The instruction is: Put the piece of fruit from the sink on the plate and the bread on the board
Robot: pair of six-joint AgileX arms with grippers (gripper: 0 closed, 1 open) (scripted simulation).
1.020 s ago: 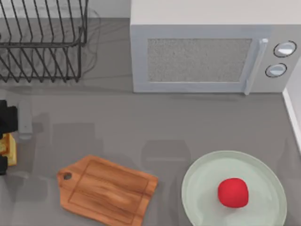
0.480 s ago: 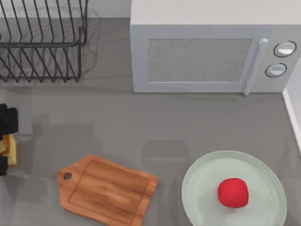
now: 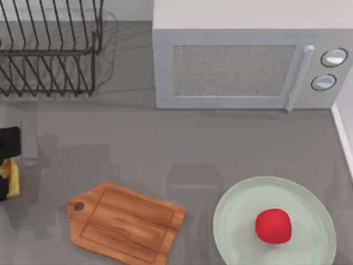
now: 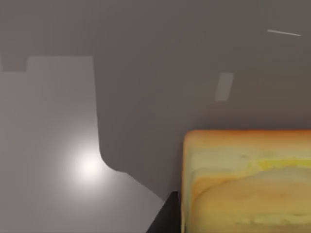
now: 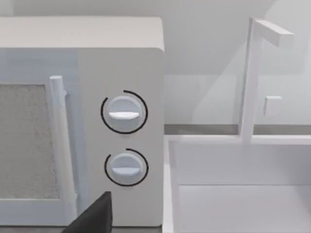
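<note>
Small cube-shaped bread (image 3: 13,178) with golden-orange toasted top and pale yellow sides, at the far left edge of the grey tabletop (image 3: 165,149), clamped between the fingers of the left gripper (image 3: 5,168). Seen very close in the left wrist view too. Small bright red rounded fruit (image 3: 273,225) already resting on the large round pale green plate (image 3: 231,201), so only the bread step left, apparently.

To do this step well: carry the bread to the right, toward the brown wooden rectangular cutting board (image 3: 127,221), well apart from it now. Stop over the middle of the board, inside the groove, away from the handle. Lower until touching, then release. Keep the toasted top level.

Right gripper (image 5: 92,216) parked at the right, facing the white microwave (image 3: 237,66); grip state impossible to tell.
</note>
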